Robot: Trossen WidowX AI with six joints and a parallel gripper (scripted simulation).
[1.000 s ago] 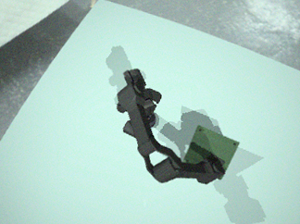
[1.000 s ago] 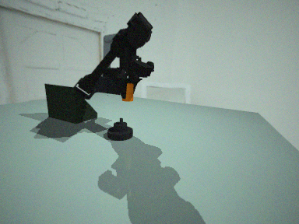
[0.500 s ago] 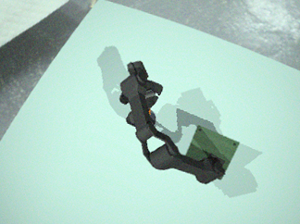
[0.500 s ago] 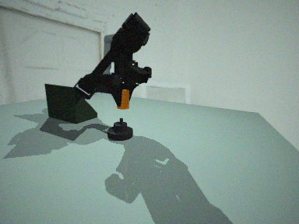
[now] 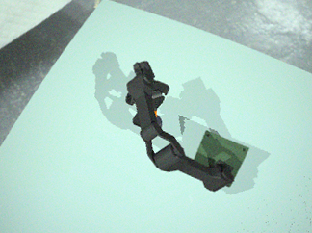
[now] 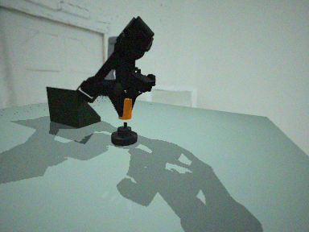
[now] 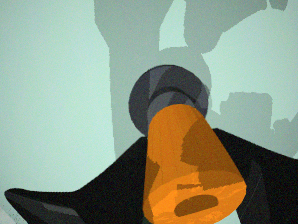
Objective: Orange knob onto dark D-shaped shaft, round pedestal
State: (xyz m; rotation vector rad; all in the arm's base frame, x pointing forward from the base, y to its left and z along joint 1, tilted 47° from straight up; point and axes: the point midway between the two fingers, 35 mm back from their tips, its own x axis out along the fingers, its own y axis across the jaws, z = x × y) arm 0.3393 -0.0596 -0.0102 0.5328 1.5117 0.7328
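Note:
The orange knob (image 5: pixel 155 114) (image 6: pixel 127 109) (image 7: pixel 177 150) is upright or nearly so between the fingers of my gripper (image 6: pixel 125 113) (image 7: pixel 179 139), which is shut on it. In the wrist view a dark D-shaped mark shows on its near end. The dark round pedestal (image 6: pixel 124 139) (image 7: pixel 139 100) stands on the table below. In the exterior view the shaft (image 6: pixel 125 124) rises from it, with a small gap under the knob's lower end. In the wrist view the knob covers the shaft and part of the pedestal's raised middle. The shaft's flat side cannot be seen.
A dark green block (image 5: pixel 222 153) (image 6: pixel 63 106) stands by the arm's base, to the left of the pedestal in the exterior view. The arm's shadow falls across the pale table (image 5: pixel 72 183) (image 6: pixel 52 205) and over the pedestal.

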